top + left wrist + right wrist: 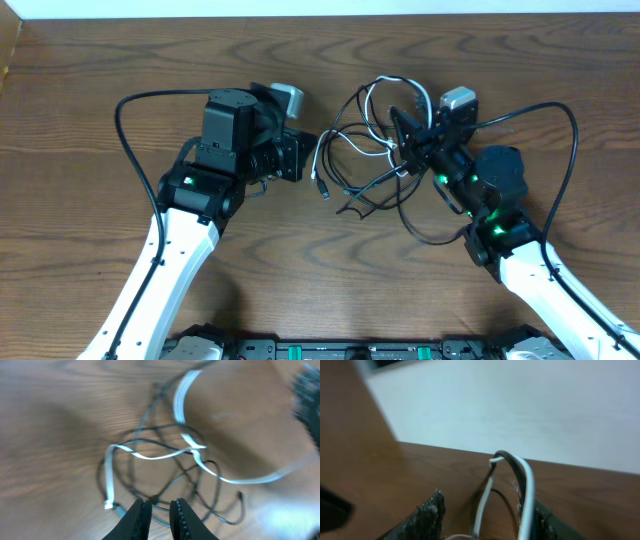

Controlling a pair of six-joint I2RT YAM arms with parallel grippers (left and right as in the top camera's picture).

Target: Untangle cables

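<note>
Wooden table (90, 60) filling the overhead view. Tangled cables (385, 148) hanging just right of centre, black with a white strand. Left gripper (156, 510) at the tangle's left edge, barely parted, holding nothing. Right gripper (482, 505) about half open at the tangle's upper right, white and black strands arching between its fingers; grip unclear.

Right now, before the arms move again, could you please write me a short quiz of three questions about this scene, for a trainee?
1. True or false: the white cable lies well apart from the black cables.
2. Where is the cable tangle? A) between the left gripper and the right gripper; B) behind the left arm; C) at the table's near edge.
3. Fill in: in the left wrist view, the left gripper holds ____.

Key: 1 false, it runs through them; 2 A; 3 nothing.
</note>
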